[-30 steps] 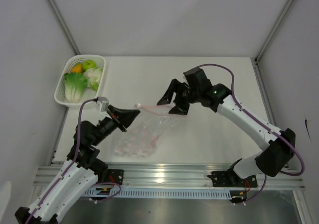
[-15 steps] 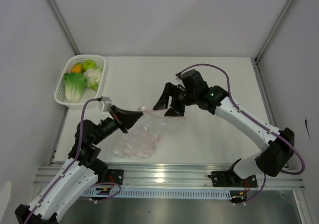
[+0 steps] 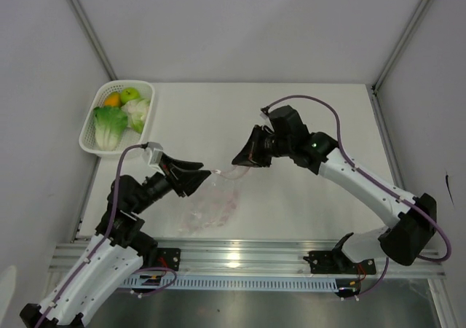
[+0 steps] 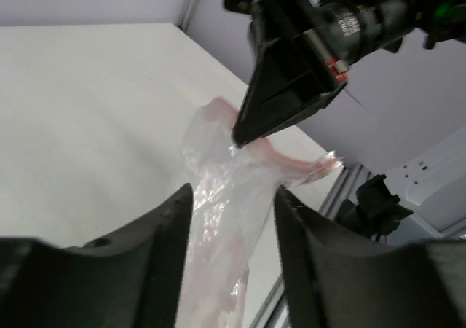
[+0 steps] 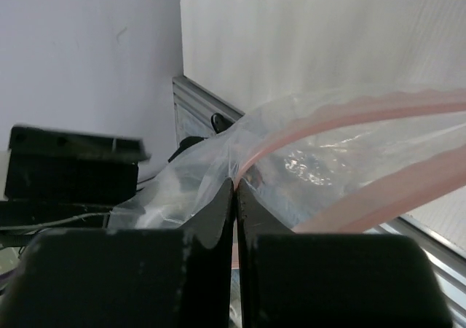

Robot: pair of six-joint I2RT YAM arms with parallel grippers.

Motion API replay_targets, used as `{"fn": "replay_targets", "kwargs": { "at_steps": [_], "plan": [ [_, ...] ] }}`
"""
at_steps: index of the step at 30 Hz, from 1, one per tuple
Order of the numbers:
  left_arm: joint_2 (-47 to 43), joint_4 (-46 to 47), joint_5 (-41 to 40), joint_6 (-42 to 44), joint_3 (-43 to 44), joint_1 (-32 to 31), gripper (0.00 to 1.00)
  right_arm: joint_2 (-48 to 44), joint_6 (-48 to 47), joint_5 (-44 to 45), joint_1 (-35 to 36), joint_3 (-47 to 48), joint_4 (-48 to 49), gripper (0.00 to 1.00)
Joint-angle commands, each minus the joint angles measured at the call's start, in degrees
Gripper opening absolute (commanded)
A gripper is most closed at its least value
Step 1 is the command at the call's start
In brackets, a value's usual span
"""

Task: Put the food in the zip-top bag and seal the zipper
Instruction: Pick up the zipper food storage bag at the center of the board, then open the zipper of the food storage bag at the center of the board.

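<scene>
The clear zip-top bag point(image 3: 215, 208) droops from its mouth down to the table between the two arms. My right gripper point(image 3: 237, 160) is shut on the bag's mouth edge, its jaws pinched together on the pink zipper point(image 5: 349, 113) in the right wrist view. My left gripper point(image 3: 204, 172) is open, and the bag point(image 4: 226, 189) hangs just beyond its fingertips point(image 4: 171, 222) without being pinched. The food lies in the white basket point(image 3: 149, 87) at the far left: a green apple point(image 3: 131, 93), an orange fruit point(image 3: 111, 100), a cauliflower piece point(image 3: 137, 111) and a cabbage point(image 3: 109, 126).
The basket sits in the table's far left corner against the left wall. Aluminium rails point(image 3: 240, 259) run along the near edge by the arm bases. White walls enclose the table on three sides.
My left gripper has opened and let go of the bag's corner. My right gripper has moved slightly left and closed on the zipper edge; the bag now hangs from it, drawn narrower.
</scene>
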Motion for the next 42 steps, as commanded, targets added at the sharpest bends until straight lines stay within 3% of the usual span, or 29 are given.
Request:
{"fn": "replay_targets", "kwargs": {
  "at_steps": [1,2,4,8,13,16,17,20,22,25,28,29,32,34,35,36,39,42],
  "plan": [
    [-0.69,-8.08,-5.83,-0.66,5.89,-0.45,0.55,-6.71,-1.65,5.13,-0.05,0.54,4.11,0.0],
    [-1.04,-10.45,-7.34,-1.27,7.12,-0.45,0.63,-7.51,-1.56,8.01,-0.22,0.54,4.2,0.0],
    [-2.62,-12.92,-9.28,-3.12,8.36,-0.45,0.89,-10.31,-0.43,11.1,-0.92,0.19,4.72,0.0],
    [-4.73,-8.72,-2.79,-5.84,7.22,-0.45,0.93,-15.32,4.48,21.64,-1.8,-1.92,5.34,0.0],
    [-5.35,-9.94,-1.99,-10.15,6.43,-0.45,0.76,-21.13,11.17,35.09,-2.51,-6.75,7.62,0.0],
    [-4.13,-10.83,-0.77,-13.92,5.55,-0.45,0.58,-24.56,13.55,41.77,-2.33,-10.52,9.99,0.0],
    [-3.6,-9.0,0.28,-15.07,4.24,-0.45,0.48,-25.17,13.99,44.14,-2.42,-11.58,10.87,0.0],
    [-1.4,-2.33,5.03,-21.29,-0.14,-1.23,0.34,-25.89,16.8,45.22,-2.16,-15.45,12.98,0.0],
    [-0.52,-0.55,5.21,-22.46,-2.35,-1.94,0.33,-23.44,14.88,42.25,-2.07,-16.77,16.66,0.0],
    [-0.08,-1.77,3.9,-22.29,-2.89,-2.64,0.33,-16.76,9.96,35.12,-1.98,-12.92,11.95,0.0],
    [0.45,-3.7,3.72,-20.53,-1.14,-2.64,0.41,-15.69,8.9,34.41,0.12,-12.9,11.05,0.0],
    [1.15,-3.97,3.89,-20.27,-0.96,-2.73,0.52,-16.12,9.33,34.49,1.0,-14.65,11.58,0.0],
    [3.26,-1.61,5.56,-23.4,-0.43,-3.78,0.66,-19.54,13.28,38.17,2.76,-17.82,13.6,0.0],
    [5.89,1.9,6.18,-26.49,-1.83,-5.27,0.63,-22.62,15.83,43.08,7.58,-22.65,18.42,0.0],
    [6.68,5.49,5.57,-29.72,-2.97,-7.63,0.52,-24.89,17.32,47.2,9.25,-24.06,20.27,0.0],
    [8.17,7.52,4.7,-31.06,-3.59,-9.13,0.47,-25.35,17.94,48.81,10.58,-24.85,21.33,0.0],
    [11.33,12.02,0.83,-32.83,-4.74,-14.5,0.44,-24.13,16.11,49.0,12.43,-23.29,23.36,0.0],
    [11.79,10.1,-1.2,-31.52,-3.42,-15.91,0.44,-19.57,11.89,46.01,12.35,-18.03,16.54,0.0]
  ]
}}
